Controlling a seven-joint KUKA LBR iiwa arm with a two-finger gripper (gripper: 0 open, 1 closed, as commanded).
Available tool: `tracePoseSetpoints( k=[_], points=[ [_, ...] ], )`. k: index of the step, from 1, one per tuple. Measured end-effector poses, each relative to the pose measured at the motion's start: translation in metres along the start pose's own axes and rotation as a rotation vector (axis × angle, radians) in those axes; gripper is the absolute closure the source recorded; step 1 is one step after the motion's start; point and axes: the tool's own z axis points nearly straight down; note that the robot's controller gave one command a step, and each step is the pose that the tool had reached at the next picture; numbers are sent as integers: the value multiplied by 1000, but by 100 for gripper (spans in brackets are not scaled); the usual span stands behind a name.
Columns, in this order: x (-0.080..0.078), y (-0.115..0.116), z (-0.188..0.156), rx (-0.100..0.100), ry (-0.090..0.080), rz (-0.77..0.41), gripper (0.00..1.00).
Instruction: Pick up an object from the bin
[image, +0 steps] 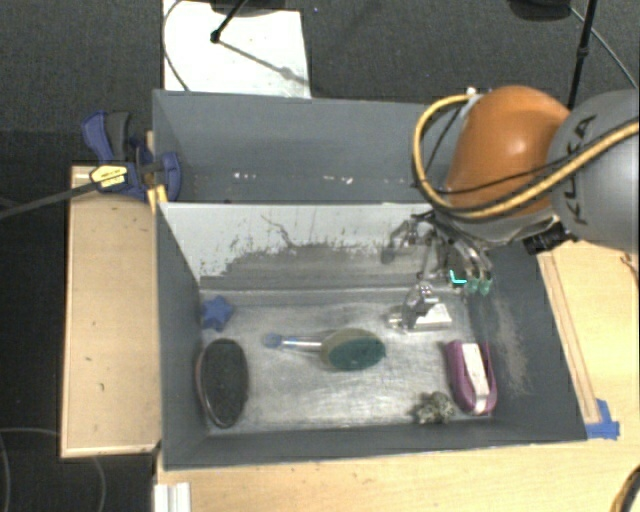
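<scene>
My gripper (424, 302) hangs low over the right middle of the bin floor, under the arm's orange cover. It stands above a small shiny silver thing on the floor, with nothing seen in it. Just to its lower left lies a brush (342, 351) with a dark green oval head and a short blue handle pointing left. A purple and white oblong thing (470, 376) lies to the gripper's lower right, near the right wall. A small grey-green lump (433, 407) sits by the front wall, left of the purple thing's near end.
A black oval brush (223, 381) lies in the front left corner. A small blue piece (214, 312) sits against the left wall behind it. The arm reaches in from the upper right.
</scene>
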Motion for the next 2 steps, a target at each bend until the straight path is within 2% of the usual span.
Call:
tracePoseSetpoints(
  k=[1,2],
  points=[
    [29,73,66,-2,-1,-267,0],
    [26,54,125,1,-10,-558,0]
  ],
)
